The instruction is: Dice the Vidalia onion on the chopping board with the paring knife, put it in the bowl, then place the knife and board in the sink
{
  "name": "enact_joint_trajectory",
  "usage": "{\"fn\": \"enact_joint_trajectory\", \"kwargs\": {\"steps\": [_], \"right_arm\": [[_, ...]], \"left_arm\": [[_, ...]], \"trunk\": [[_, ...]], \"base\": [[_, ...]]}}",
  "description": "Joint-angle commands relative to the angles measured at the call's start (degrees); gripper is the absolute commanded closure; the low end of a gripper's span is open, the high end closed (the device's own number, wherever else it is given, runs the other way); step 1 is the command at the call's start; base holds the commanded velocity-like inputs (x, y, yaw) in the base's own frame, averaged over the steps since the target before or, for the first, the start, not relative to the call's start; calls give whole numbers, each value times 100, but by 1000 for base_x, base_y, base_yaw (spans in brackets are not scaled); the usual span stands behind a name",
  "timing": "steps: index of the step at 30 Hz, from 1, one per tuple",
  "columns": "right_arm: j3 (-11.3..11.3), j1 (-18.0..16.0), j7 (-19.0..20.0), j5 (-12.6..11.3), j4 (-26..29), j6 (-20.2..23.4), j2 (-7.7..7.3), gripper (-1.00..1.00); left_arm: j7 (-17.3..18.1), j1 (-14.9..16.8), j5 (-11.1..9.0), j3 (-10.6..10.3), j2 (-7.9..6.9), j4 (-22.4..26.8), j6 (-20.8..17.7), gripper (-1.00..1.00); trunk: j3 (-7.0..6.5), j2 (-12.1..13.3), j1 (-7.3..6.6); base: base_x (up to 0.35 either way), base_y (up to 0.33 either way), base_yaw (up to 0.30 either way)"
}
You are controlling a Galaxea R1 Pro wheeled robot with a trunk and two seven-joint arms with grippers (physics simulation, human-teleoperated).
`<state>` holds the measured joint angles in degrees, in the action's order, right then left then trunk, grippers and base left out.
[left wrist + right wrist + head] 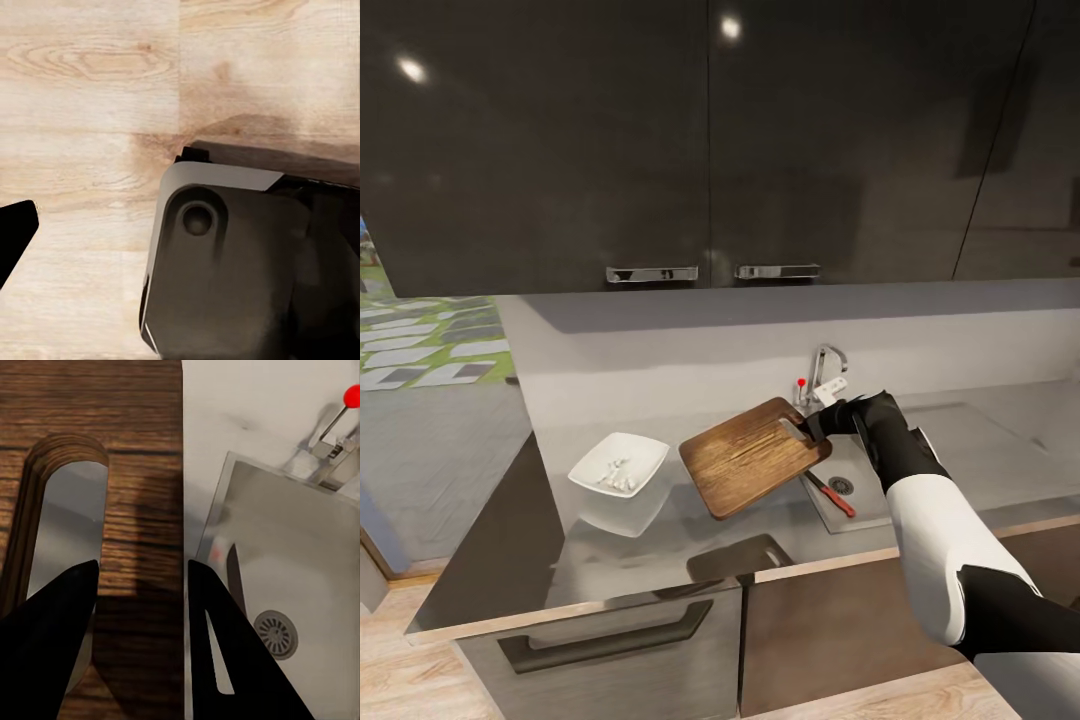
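In the head view we find the right gripper (818,424) at centre right of the frame, clamped on the handle end of the chopping board (752,456). The board is held tilted above the countertop (660,545), its handle corner over the left edge of the sink (870,505); its shadow lies on the worktop below it, at lower centre.

The right wrist view confirms the grip: the two dark fingers (225,660) straddle the strip of wood between the slot handle hole (64,532) and the board's end edge, one finger showing through the slot and the other off the edge.

Sink contents: the paring knife (830,494) lies on the basin floor, red handle toward the lower right, just beside the round drain (842,486). The chrome faucet (822,375) with its red dot stands behind the basin.

The white bowl (618,465) sits on the countertop at centre left, well apart from the sink and just left of the board. It holds a small heap of pale pieces (616,475); we cannot tell what they are.

The left wrist view looks down on a light wooden floor (90,90) and a dark, rounded piece of the robot's body (232,262). One dark fingertip (13,232) shows at the left edge of that frame; we cannot tell whether the left gripper is apart or together.
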<state>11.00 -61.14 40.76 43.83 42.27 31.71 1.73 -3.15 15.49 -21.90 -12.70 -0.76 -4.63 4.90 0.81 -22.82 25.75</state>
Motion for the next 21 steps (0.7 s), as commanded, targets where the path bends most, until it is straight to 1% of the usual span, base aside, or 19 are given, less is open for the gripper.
{"fn": "enact_joint_trajectory", "kwargs": {"steps": [1,2,4,5,7,9,12,13,14,17,21], "right_arm": [[33,-6,46,46,8,11,6,100],[33,-7,46,46,8,11,4,100],[36,-7,46,47,9,11,-2,100],[36,-6,46,47,9,11,-4,100],[36,-4,46,47,9,11,-5,100],[38,-5,46,47,9,11,-5,100],[39,-7,46,47,9,11,-5,100],[40,-7,46,47,9,11,-6,100],[41,-9,46,47,9,11,-8,100],[36,-7,46,47,9,11,-6,100],[39,-8,46,47,9,11,-6,100]], "left_arm": [[10,-33,-41,-50,7,-20,27,-100],[18,-56,-41,-52,14,-20,24,-100],[39,-174,-42,-55,94,-20,3,-100],[29,-277,-42,-56,191,-20,-10,-100],[21,-488,-42,-57,291,-21,-17,-100],[25,-718,-42,-54,341,-21,-7,-100],[55,-1069,-42,-56,376,-21,21,-100],[75,-1173,-42,-57,405,-21,27,-100],[135,-1310,-42,-57,490,-21,32,-100],[215,-1434,-37,-54,569,-15,111,-100],[228,-1471,-34,-49,582,3,569,-100]], "trunk": [[8,-9,3],[8,-9,3],[8,-9,3],[8,-9,3],[8,-9,3],[8,-9,3],[8,-9,3],[8,-9,3],[8,-9,3],[8,-9,3],[8,-9,3]], "base": [[0,0,0],[0,0,0],[0,0,0],[0,0,0],[0,0,0],[0,0,0],[0,0,0],[0,0,0],[0,0,0],[0,0,0],[0,0,0]]}}
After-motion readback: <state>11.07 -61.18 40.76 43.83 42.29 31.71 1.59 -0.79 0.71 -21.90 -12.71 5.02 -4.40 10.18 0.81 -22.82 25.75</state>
